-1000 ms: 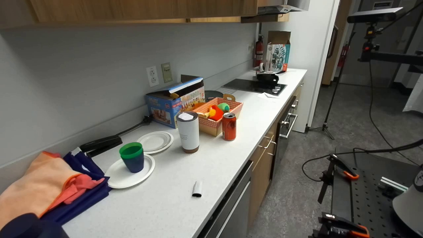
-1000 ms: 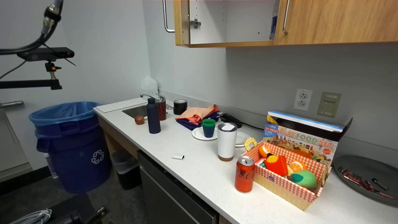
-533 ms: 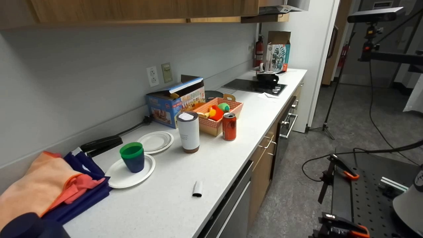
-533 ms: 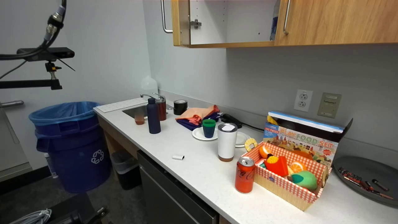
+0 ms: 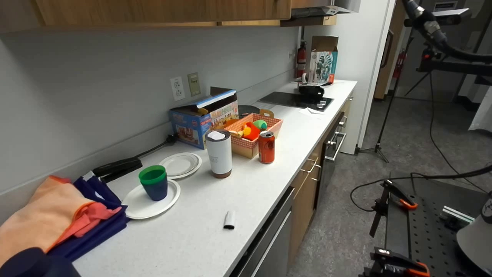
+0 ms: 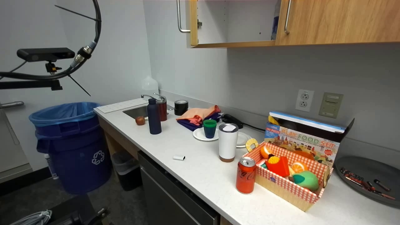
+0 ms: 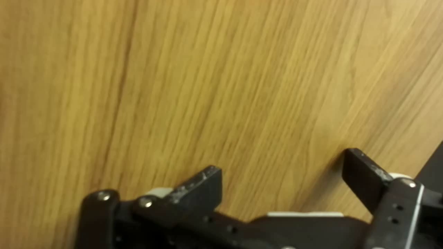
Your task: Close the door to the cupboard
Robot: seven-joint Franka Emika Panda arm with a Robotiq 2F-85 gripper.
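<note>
The door [image 6: 194,23] is a light-brown wood panel seen almost edge-on in an exterior view, with its silver bar handle [image 6: 179,18] on the left. It stands open, swung out from the overhead cupboard [image 6: 243,22], whose pale interior shows. In an exterior view the door's outer face [image 5: 165,11] spans the top. In the wrist view the door's wood grain [image 7: 207,86] fills the background. My gripper [image 7: 282,160] is open and empty, facing the panel. Its right fingertip is very near the wood; I cannot tell if it touches. The gripper is out of both exterior views.
A bottle [image 6: 275,26] stands inside the cupboard at the right. The neighbouring cupboard door [image 6: 340,22] is shut. My arm's cable [image 6: 93,43] hangs near a camera on a boom [image 6: 45,54]. Below, the counter [image 6: 200,168] holds a tumbler, a can, plates and a food basket.
The door first opened a touch, then swung toward the cupboard; its handle edge moved right in an exterior view. The arm's cable moved the same way. Counter items have not moved.
</note>
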